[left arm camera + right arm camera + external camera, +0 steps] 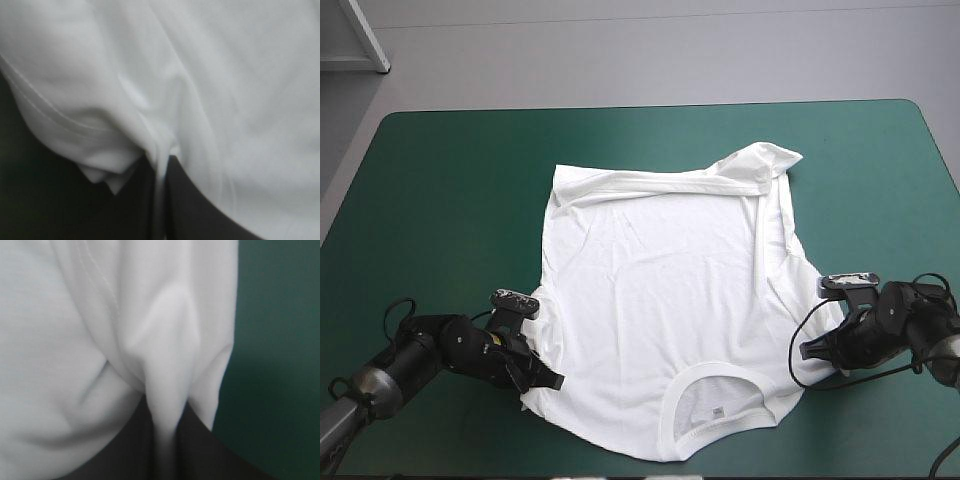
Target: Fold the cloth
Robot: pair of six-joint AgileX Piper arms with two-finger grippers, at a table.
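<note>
The T-shirt (660, 310) is laid out mostly flat on the teal-green counter (450, 200), near its middle and drawn toward the near edge. The collar (720, 395) is turned toward the near edge, and the shirt's lowest fold is seen close to that edge, with only a narrow strip of cover left there. Along the far side the hem (650, 183) is rolled back on itself in a thin band, and at the far right corner the cloth is bunched into a raised flap (765, 160).

The left gripper (535, 380) is placed low at the shirt's near left edge, by the sleeve. In the left wrist view its black fingers are brought almost together into one arch (162, 167) with a pinch of white cloth (210, 75) caught between them – the sleeve's stitched edge hangs just beside. The right gripper (815, 350) is set at the near right edge of the shirt. In the right wrist view its fingers are likewise nearly closed (165, 425), and a ridge of cloth (60, 340) is drawn down between them, with bare cover to one side.

Wide bare cover is seen on the left of the shirt, beyond its far hem and at the far right – both side edges of the counter are well apart from the cloth.
</note>
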